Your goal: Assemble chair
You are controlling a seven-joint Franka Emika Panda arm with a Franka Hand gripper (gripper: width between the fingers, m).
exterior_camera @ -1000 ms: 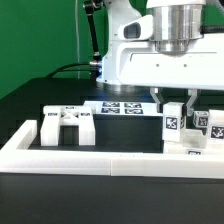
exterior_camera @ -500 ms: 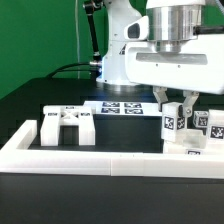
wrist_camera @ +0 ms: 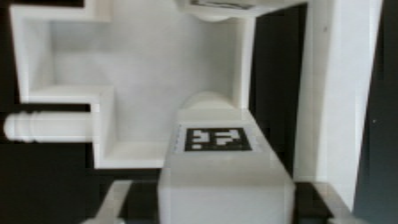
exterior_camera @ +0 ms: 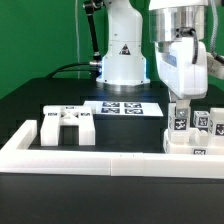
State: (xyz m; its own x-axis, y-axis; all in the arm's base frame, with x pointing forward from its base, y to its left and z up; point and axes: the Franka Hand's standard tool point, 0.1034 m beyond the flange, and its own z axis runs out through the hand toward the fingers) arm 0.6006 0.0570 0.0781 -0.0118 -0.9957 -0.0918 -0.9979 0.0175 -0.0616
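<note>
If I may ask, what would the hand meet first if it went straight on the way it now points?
Shut on a tagged white post, the hand would likely drive that post into the white bracket-like chair piece lying below it; the remaining gap is unclear.

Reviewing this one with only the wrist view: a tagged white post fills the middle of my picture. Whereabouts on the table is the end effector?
Observer: At the exterior view's right end. The end effector, holding that post, sits low beside more tagged posts, just behind the low border wall.
Operator: Any parts lying away from it?
Observer: Yes, a bracket-like white piece stands alone toward the exterior view's left, with nothing touching it.
Operator: What lies between the two?
Observer: The marker board, lying flat and farther back than both.
</note>
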